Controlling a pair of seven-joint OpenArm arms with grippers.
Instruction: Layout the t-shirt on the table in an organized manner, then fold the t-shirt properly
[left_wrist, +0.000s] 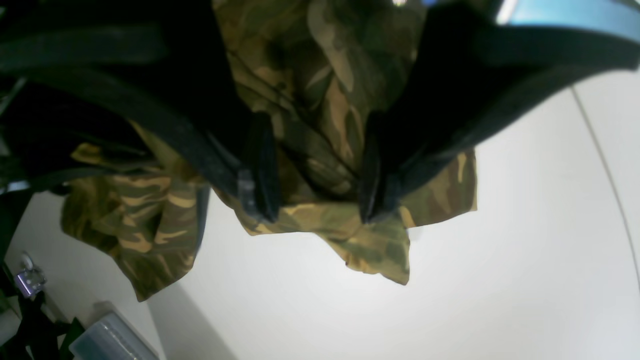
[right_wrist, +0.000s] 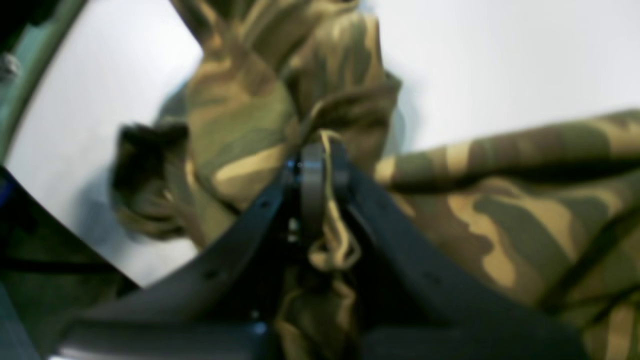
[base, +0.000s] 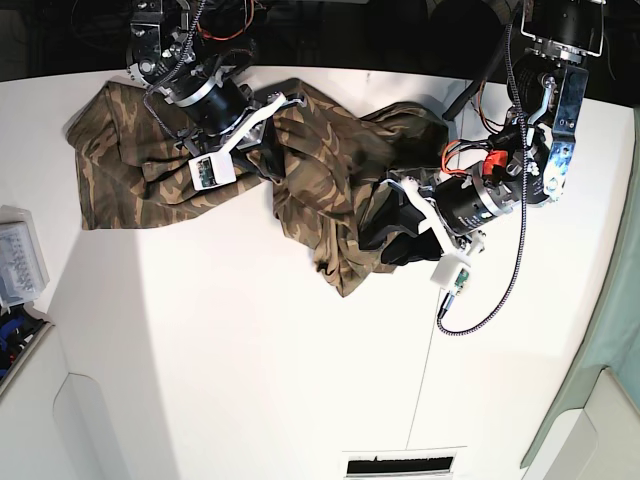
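shirt (base: 320, 190) lay bunched at table's (base: 250, 380) 12 o'clock | right claw (right_wrist: 320, 165) pinching a fold, left claw (left_wrist: 315, 200) spread over a hem | cloth looked soft, limp, light; best taken at shoulders or hem corners

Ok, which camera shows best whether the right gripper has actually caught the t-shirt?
Right wrist view: the right gripper is shut with a fold of the t-shirt pinched between its fingertips. Base view shows the gripper from above, pinch hidden. Left wrist view misses it.

Right tool (right_wrist: 320, 165) blurred; t-shirt (right_wrist: 500, 225) cut off.
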